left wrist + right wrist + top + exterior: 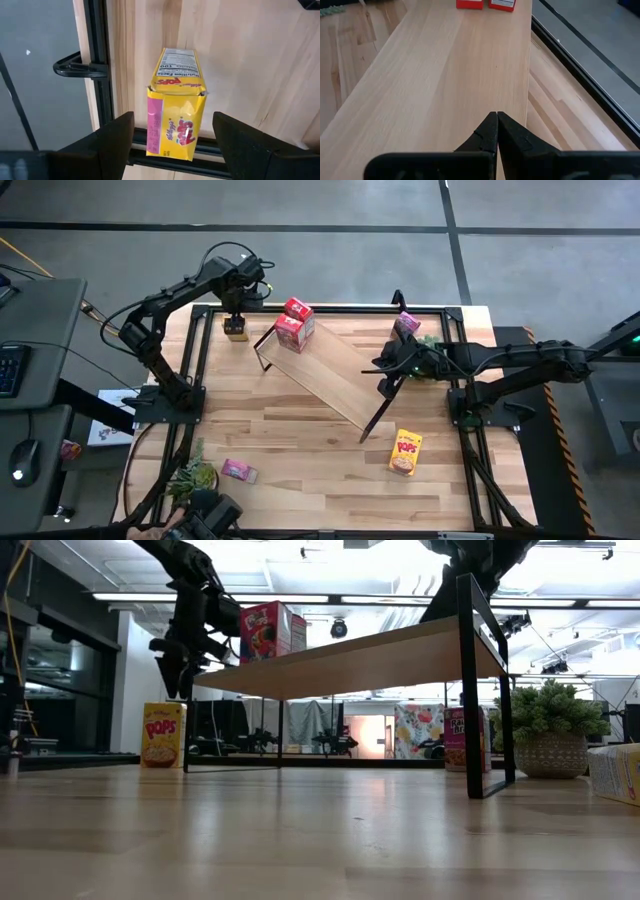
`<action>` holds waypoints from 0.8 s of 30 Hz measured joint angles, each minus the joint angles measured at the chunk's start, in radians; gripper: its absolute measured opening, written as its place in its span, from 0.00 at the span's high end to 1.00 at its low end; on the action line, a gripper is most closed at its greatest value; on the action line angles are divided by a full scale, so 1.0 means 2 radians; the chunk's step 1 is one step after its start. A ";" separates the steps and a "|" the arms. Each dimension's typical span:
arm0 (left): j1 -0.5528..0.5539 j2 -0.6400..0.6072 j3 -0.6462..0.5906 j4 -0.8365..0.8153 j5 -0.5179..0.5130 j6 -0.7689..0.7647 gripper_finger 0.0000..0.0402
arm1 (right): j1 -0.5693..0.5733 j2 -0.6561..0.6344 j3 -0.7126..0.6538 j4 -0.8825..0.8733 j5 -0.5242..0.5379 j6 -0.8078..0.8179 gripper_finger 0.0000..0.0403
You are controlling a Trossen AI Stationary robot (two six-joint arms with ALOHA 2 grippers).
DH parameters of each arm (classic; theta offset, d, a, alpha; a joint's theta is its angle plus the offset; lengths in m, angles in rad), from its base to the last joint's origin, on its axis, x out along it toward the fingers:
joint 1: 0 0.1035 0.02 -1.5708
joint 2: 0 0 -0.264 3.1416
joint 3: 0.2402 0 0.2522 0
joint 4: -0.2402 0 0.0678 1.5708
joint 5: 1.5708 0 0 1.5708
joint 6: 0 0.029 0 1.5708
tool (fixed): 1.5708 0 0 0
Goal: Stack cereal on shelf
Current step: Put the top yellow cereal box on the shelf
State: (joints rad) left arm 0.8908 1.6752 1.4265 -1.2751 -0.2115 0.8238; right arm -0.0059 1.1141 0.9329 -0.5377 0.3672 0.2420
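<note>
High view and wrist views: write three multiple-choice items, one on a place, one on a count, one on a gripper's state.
1. The left gripper hangs over:
A) a yellow cereal box near the wooden table's edge
B) a pink box
C) a plant

2. Red cereal boxes on the long light-wood shelf:
A) one
B) two
C) four

3. The right gripper's fingers are:
A) wide open
B) shut
C) clamped on a box

Key:
1 A: the yellow box shows between its open fingers.
2 B: two stand at the board's end.
3 B: they meet above bare board.
</note>
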 joint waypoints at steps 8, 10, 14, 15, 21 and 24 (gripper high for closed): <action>0.000 0.000 0.000 -0.001 -0.001 -0.004 0.35 | 0.000 0.000 0.000 0.000 0.000 0.000 1.00; 0.000 0.000 0.000 -0.001 -0.007 -0.005 0.35 | 0.000 0.000 0.000 0.000 0.000 0.000 1.00; 0.002 0.000 -0.009 0.000 -0.008 -0.003 0.35 | 0.000 0.000 0.000 0.000 0.000 0.000 1.00; 0.002 0.000 -0.015 0.002 -0.011 -0.002 0.35 | 0.000 0.000 0.000 0.000 0.000 0.000 1.00; -0.005 0.000 -0.035 0.033 -0.042 0.000 0.35 | 0.000 0.000 0.000 0.000 0.001 0.000 1.00; -0.004 0.000 -0.035 0.036 -0.021 0.000 0.35 | 0.000 0.000 0.000 0.000 0.001 0.000 1.00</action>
State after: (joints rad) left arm 0.8822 1.6760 1.3567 -1.2022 -0.2539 0.8248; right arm -0.0059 1.1137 0.9329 -0.5373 0.3686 0.2424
